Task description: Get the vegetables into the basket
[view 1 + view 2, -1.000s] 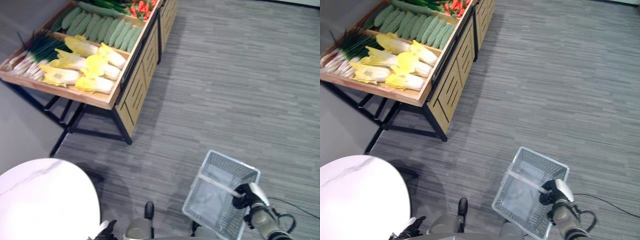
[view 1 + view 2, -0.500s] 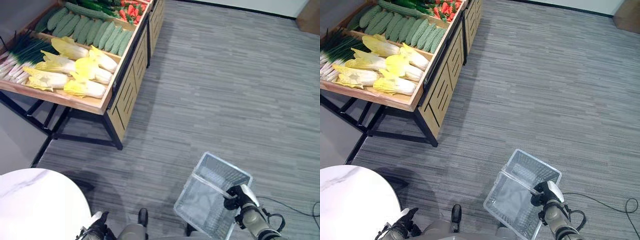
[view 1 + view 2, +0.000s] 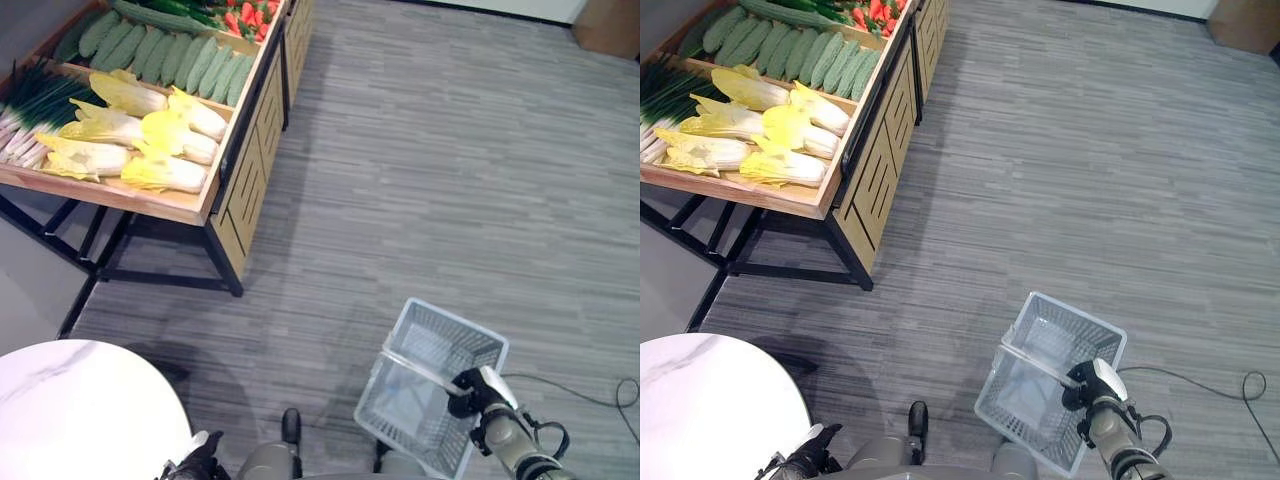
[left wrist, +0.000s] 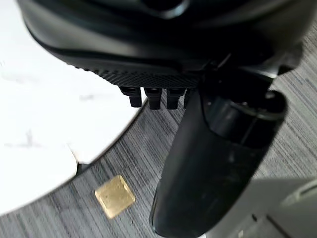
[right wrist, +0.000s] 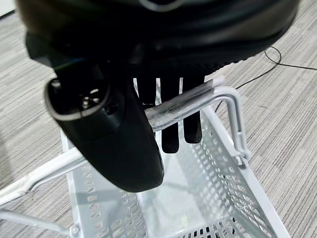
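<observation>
A white mesh basket [image 3: 446,314] hangs empty just above the grey floor at the lower right. My right hand [image 3: 478,386] is shut on its handle [image 5: 200,96], with the fingers [image 5: 168,130] curled over the bar. Far off at the upper left, a wooden stand [image 3: 236,188] holds yellow napa cabbages [image 3: 160,135], a row of green gourds [image 3: 160,56], leeks [image 3: 35,108] and red vegetables [image 3: 245,16]. My left hand [image 3: 196,465] hangs open and holds nothing, low down beside the round table.
A white marble-look round table [image 3: 80,410] fills the lower left, close to my left hand. Grey carpet floor lies between the stand and the basket. A small gold square [image 4: 115,196] lies on the floor. A brown box [image 3: 610,12] sits at the far upper right.
The whole picture has shifted, so the camera has moved. My right hand keeps its hold on the basket handle, and the basket hangs much as before.
</observation>
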Robot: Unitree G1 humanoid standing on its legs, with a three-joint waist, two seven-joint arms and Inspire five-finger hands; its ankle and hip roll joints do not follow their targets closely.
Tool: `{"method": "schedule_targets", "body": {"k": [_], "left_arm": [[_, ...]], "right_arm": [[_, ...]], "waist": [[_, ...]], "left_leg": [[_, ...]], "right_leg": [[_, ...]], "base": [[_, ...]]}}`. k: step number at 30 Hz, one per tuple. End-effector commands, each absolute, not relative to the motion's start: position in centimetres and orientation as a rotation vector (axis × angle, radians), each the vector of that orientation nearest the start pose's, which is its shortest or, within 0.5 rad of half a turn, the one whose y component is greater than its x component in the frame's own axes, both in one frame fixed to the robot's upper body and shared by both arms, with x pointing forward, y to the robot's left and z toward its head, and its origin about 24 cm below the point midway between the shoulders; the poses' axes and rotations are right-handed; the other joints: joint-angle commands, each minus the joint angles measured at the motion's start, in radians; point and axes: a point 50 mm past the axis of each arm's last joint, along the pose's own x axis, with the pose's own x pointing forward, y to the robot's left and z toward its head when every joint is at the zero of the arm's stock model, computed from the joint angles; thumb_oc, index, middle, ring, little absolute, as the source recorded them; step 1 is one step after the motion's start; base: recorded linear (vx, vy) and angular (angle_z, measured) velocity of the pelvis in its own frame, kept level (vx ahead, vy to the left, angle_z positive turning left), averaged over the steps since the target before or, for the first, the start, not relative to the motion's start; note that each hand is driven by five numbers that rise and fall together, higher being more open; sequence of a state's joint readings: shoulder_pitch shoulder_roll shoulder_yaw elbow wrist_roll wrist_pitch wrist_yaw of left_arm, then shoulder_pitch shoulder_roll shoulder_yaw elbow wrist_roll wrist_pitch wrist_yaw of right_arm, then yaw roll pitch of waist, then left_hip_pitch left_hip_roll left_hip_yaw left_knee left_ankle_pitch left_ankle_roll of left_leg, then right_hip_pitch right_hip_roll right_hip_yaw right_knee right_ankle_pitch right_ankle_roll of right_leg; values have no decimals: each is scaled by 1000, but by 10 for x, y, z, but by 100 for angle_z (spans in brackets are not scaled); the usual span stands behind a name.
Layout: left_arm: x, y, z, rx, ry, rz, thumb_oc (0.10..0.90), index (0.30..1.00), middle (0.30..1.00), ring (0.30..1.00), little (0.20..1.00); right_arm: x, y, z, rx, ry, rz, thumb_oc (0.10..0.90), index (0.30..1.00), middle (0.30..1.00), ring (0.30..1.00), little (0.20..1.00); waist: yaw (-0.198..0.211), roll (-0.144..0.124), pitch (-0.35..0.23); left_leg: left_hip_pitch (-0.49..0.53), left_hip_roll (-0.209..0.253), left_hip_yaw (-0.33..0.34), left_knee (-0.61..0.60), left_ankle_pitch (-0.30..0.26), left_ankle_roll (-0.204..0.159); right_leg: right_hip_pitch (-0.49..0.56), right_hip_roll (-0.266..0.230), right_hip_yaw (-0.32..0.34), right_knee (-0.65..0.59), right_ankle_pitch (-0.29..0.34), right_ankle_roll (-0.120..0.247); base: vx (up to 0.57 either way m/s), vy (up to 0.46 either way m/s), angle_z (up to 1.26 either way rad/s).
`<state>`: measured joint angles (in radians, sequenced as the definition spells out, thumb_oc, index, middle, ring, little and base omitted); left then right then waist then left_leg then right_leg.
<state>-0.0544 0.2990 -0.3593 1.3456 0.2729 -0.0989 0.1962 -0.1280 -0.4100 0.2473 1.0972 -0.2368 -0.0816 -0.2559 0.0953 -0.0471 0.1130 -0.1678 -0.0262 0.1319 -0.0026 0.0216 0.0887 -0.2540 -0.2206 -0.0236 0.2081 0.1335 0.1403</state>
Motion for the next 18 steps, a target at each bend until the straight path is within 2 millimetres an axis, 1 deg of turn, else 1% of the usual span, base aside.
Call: {"method": "schedule_targets", "body": {"k": [1, 2, 3, 4, 6, 8, 9, 11, 13, 14, 15, 17, 18], "left_arm": [[97, 272, -149, 811, 1145, -26, 900, 1000, 1000, 1000, 1000], [99, 273, -148, 817, 1143, -23, 900, 1000, 1000, 1000, 1000], [101, 271, -148, 856, 1133, -60, 900, 1000, 1000, 1000, 1000], [103, 268, -148, 899, 1120, -105, 900, 1000, 1000, 1000, 1000], [105, 267, -148, 911, 1115, -121, 900, 1000, 1000, 1000, 1000], [111, 269, -146, 950, 1103, -138, 900, 1000, 1000, 1000, 1000], [118, 271, -143, 950, 1089, -110, 900, 1000, 1000, 1000, 1000], [128, 274, -139, 930, 1059, -60, 900, 1000, 1000, 1000, 1000], [128, 274, -139, 930, 1060, -60, 900, 1000, 1000, 1000, 1000], [138, 274, -135, 899, 1016, 0, 900, 1000, 1000, 1000, 1000], [142, 274, -133, 868, 998, 35, 900, 1000, 1000, 1000, 1000], [146, 268, -133, 815, 971, 63, 900, 1000, 1000, 1000, 1000], [147, 265, -133, 805, 966, 60, 900, 1000, 1000, 1000, 1000]], "right_arm": [[217, -299, -67, -915, 597, -152, 400, 300, 300, 300, 300], [219, -298, -66, -914, 589, -151, 400, 300, 300, 300, 300], [222, -297, -65, -908, 578, -150, 400, 300, 300, 300, 300], [227, -293, -62, -896, 553, -155, 400, 300, 300, 300, 300], [227, -293, -62, -895, 550, -154, 400, 300, 300, 300, 300], [229, -291, -61, -899, 539, -148, 400, 300, 300, 300, 300], [226, -291, -63, -899, 549, -145, 400, 300, 300, 300, 300], [216, -294, -69, -897, 587, -146, 400, 300, 300, 300, 300], [216, -294, -69, -897, 587, -146, 400, 300, 300, 300, 300], [193, -301, -84, -884, 682, -159, 400, 300, 300, 300, 300], [188, -302, -86, -883, 698, -159, 400, 300, 300, 300, 300], [178, -309, -89, -888, 735, -174, 400, 300, 300, 300, 300], [177, -311, -89, -890, 743, -178, 400, 300, 300, 300, 300]], "waist": [[-1, 18, 57], [-10, 24, 66], [-23, 27, 81], [-39, 22, 87], [-46, 24, 96], [-67, 20, 104], [-81, 14, 101], [-86, 8, 95], [-87, 8, 96], [-85, 8, 59], [-83, 13, 48], [-84, 25, 33], [-85, 30, 30]], "left_leg": [[16, 8, -97, 26, -15, -40], [33, 13, -104, 23, -19, -43], [62, 18, -109, 25, -33, -48], [80, 17, -109, 22, -41, -53], [101, 21, -115, 21, -52, -57], [134, 31, -130, 16, -69, -72], [162, 37, -144, 17, -85, -83], [195, 47, -164, 23, -104, -97], [196, 48, -166, 23, -105, -98], [229, 76, -193, 24, -110, -121], [238, 94, -200, 21, -95, -133], [241, 119, -220, 19, -66, -150], [241, 126, -229, 21, -50, -156]], "right_leg": [[93, 16, -25, 65, 99, 45], [72, 26, -35, 61, 59, 37], [47, 36, -51, 18, 16, 31], [16, 43, -44, -26, 17, 35], [13, 46, -38, -48, 20, 38], [-26, 48, -14, -117, 45, 48], [-47, 50, 4, -156, 64, 56], [-51, 53, 3, -150, 78, 58], [-49, 53, 2, -149, 77, 58], [-3, 82, -25, -151, 29, 30], [5, 95, -46, -142, 16, 22], [20, 109, -74, -129, -9, 6], [23, 114, -81, -122, -18, 0]], "base": [[147, 42, -2], [233, -5, -14], [259, -59, -1], [261, -80, 12], [139, -58, 22], [238, -156, 22], [341, -243, 27], [273, -214, 43], [170, -176, 61], [315, -376, 24], [378, -454, 17], [205, -266, 41], [176, -234, 62]]}}
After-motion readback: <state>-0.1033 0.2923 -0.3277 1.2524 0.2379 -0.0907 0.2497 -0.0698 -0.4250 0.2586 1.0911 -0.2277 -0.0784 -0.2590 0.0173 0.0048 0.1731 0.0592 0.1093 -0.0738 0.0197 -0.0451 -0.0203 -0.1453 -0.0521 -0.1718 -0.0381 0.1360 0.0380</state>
